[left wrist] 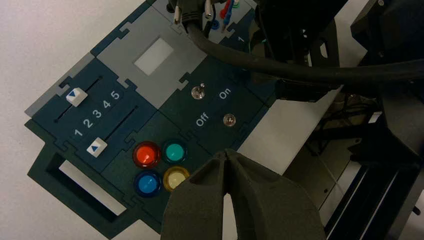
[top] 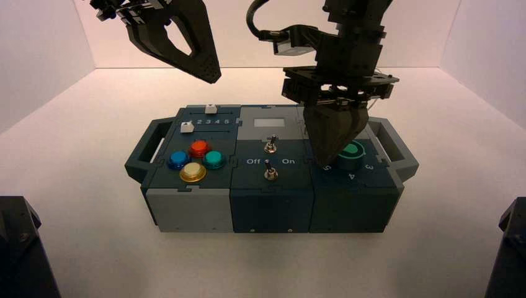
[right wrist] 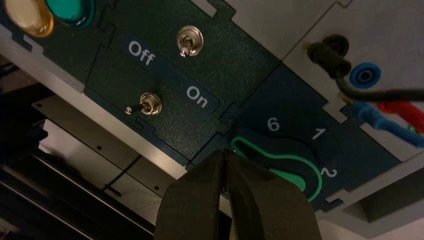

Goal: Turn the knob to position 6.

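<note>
While the left gripper (top: pixel 208 73) hangs closed above the box (top: pixel 271 198), the right gripper (top: pixel 333 162), fingertips together and empty, touches the knob (top: pixel 352 154) near the right edge.

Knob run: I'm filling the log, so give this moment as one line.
right gripper: shut, at knob | left gripper: shut, raised above box

Two black arms, thick black cable, matte dark textured triangular fingers (right wrist: pixel 260 200) on each black gripper
</note>
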Robot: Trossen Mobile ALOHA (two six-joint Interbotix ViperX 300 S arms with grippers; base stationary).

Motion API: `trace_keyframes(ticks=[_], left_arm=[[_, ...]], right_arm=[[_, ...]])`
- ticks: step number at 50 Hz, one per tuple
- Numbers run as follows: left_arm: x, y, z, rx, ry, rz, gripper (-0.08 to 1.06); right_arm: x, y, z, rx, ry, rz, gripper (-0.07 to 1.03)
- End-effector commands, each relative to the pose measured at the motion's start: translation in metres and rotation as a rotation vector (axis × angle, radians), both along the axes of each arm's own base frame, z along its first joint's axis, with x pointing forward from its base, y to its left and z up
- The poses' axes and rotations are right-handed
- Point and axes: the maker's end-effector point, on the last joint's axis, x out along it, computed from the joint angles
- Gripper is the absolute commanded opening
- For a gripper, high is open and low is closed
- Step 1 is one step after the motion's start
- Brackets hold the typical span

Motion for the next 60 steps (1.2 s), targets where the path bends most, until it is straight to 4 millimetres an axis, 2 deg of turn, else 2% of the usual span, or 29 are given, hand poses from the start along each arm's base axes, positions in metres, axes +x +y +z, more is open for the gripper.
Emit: trace_keyframes(ticks=[1,60], left_arm=[[0.0017,-0.0029,0.0056,-0.015,-0.013,-0.003,-0.03],[0.0015,-0.0014,0.0038,-0.002,-0.012,-0.007,-0.03]], right_arm=[[0.0068,0.0092,0.0082,0.027,-0.023,-0.004,-0.02],[0.0121,0.0139,0.0085,0.025,-0.026,0.002,-0.02]])
